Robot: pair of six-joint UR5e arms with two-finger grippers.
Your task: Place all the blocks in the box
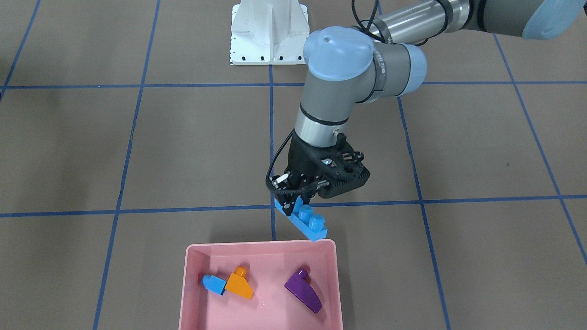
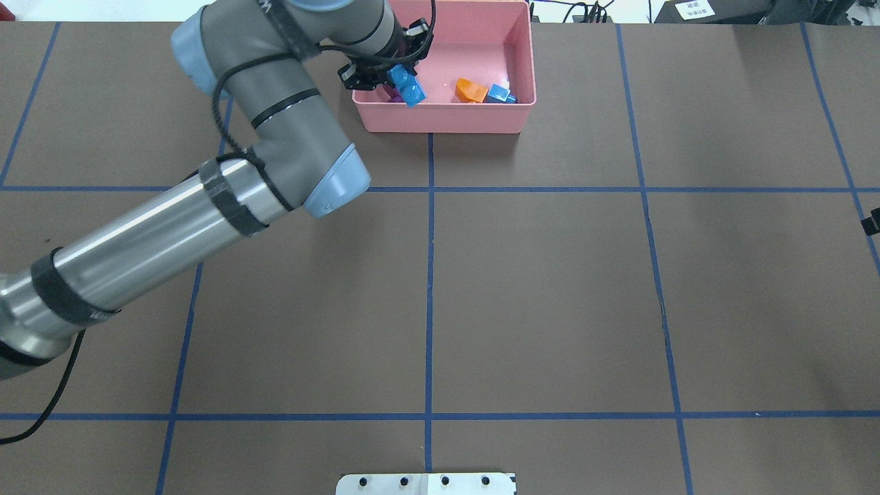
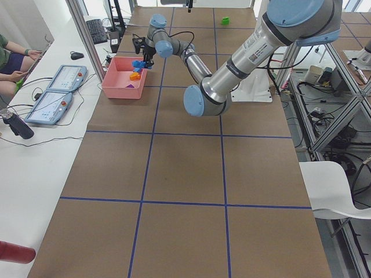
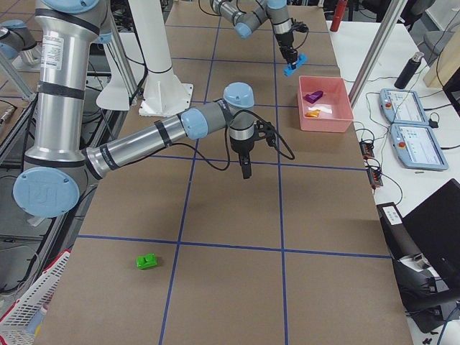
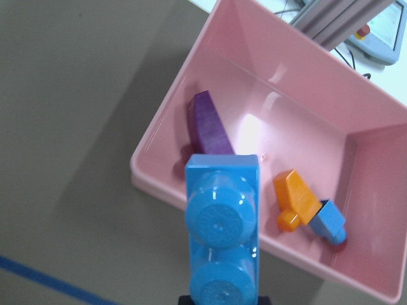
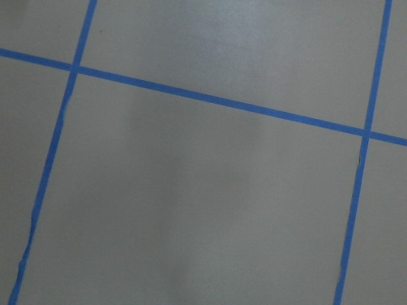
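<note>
My left gripper is shut on the long blue four-stud bar and holds it tilted above the near wall of the pink box. In the left wrist view the bar hangs over the box rim. Inside the box lie the orange sloped block, the small blue cube touching it, and the purple wedge. The green block lies on the table far from the box. My right gripper hovers over mid-table; it is open.
The white robot base stands at the table's robot-side edge. Tablets and a seated person are on the side table beyond the box. Blue tape lines cross the brown table.
</note>
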